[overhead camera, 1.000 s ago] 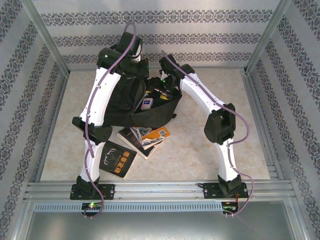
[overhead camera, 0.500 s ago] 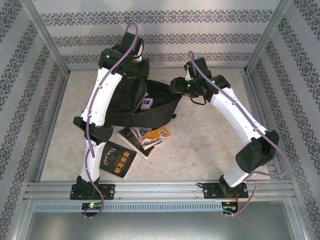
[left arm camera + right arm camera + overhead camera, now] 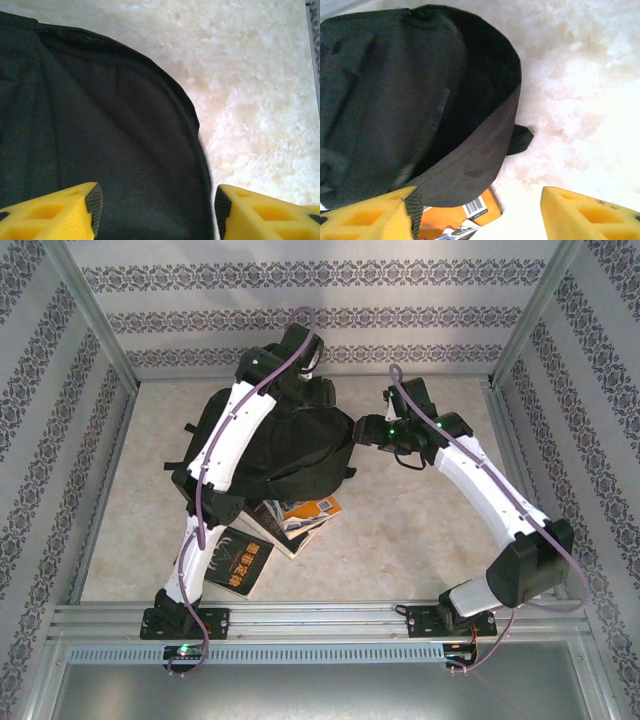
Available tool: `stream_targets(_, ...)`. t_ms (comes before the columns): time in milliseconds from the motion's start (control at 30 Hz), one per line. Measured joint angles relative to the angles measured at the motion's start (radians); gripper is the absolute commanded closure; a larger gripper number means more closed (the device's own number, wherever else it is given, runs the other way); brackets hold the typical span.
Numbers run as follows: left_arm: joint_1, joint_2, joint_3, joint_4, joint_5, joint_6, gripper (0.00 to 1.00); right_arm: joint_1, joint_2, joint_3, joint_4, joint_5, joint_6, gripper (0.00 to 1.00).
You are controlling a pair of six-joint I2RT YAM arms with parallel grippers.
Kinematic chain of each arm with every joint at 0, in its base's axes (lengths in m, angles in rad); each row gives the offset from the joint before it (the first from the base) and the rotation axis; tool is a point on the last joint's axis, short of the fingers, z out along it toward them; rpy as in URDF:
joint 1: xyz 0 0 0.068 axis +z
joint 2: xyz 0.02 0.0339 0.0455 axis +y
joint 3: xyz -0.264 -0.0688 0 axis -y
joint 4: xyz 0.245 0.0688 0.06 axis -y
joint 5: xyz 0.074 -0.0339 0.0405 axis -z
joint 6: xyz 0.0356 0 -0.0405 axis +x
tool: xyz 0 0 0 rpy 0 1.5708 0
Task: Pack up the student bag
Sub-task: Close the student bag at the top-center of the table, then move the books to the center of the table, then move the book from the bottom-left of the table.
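Collapse at the far side of the table (image 3: 420, 530): the student bag (image 3: 290, 455), propped open a second ago with a small white item showing inside, now lies slumped in a dark heap, its top fabric fallen across the mouth. It sits mid-table toward the back, its near edge overlapping the books.

The left gripper (image 3: 155, 200) has just let go. Its yellow fingers stand apart above the black fabric by the zipper seam, with nothing pinched between them. The right gripper (image 3: 477, 210) has pulled back out of the opening and hovers just off the bag's right edge, jaws also spread and empty. From its wrist camera the rim there still gapes a little.

The orange-covered book (image 3: 310, 508) pokes out from under the bag, and the black-covered book (image 3: 232, 560) lies nearer the arm bases. Both are unpacked, so my read is that the mouth must be lifted again before either goes in.
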Motion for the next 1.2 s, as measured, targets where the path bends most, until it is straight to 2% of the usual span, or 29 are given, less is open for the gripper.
stream_targets(200,0.0,-0.105,0.0,-0.053,-0.087,0.008,0.35,0.0,-0.064,-0.03,0.0,0.005,-0.055,0.33)
stream_targets(333,-0.009,-0.219,0.002,-0.149,-0.192,0.008,0.33,0.014,-0.074,-0.038,-0.001,0.013,-0.084,0.33)
stream_targets(433,-0.048,-0.288,-0.002,-0.181,-0.269,0.007,0.32,0.07,-0.074,-0.038,-0.011,0.029,-0.116,0.3)
stream_targets(533,-0.09,-0.357,-0.081,-0.19,-0.308,0.003,0.31,0.141,-0.074,-0.038,-0.027,0.038,-0.151,0.29)
stream_targets(600,-0.106,-0.428,-0.216,-0.194,-0.327,0.0,0.3,0.176,-0.074,-0.038,-0.036,0.042,-0.166,0.29)
stream_targets(667,-0.106,-0.523,-0.423,-0.179,-0.355,-0.007,0.29,0.206,-0.074,-0.038,-0.042,0.042,-0.182,0.29)
stream_targets(767,-0.105,-0.637,-0.662,-0.157,-0.382,-0.025,0.29,0.218,-0.074,-0.043,-0.048,0.05,-0.195,0.28)
stream_targets(833,-0.105,-0.761,-0.908,-0.032,-0.402,-0.06,0.29,0.225,-0.074,-0.049,-0.05,0.05,-0.204,0.27)
stream_targets(900,-0.1,-0.911,-1.141,0.022,-0.399,-0.098,0.3,0.235,-0.074,-0.057,-0.049,0.036,-0.209,0.26)
stream_targets(1000,-0.076,-1.168,-1.49,0.164,-0.372,-0.192,0.3,0.29,-0.066,-0.061,-0.039,-0.004,-0.213,0.27)
stream_targets(1100,-0.051,-1.332,-1.714,0.228,-0.342,-0.287,0.31,0.382,-0.014,-0.059,-0.004,-0.061,-0.227,0.27)
stream_targets(1200,-0.042,-1.427,-1.88,0.287,-0.317,-0.375,0.33,0.452,0.074,-0.051,0.02,-0.115,-0.231,0.35)
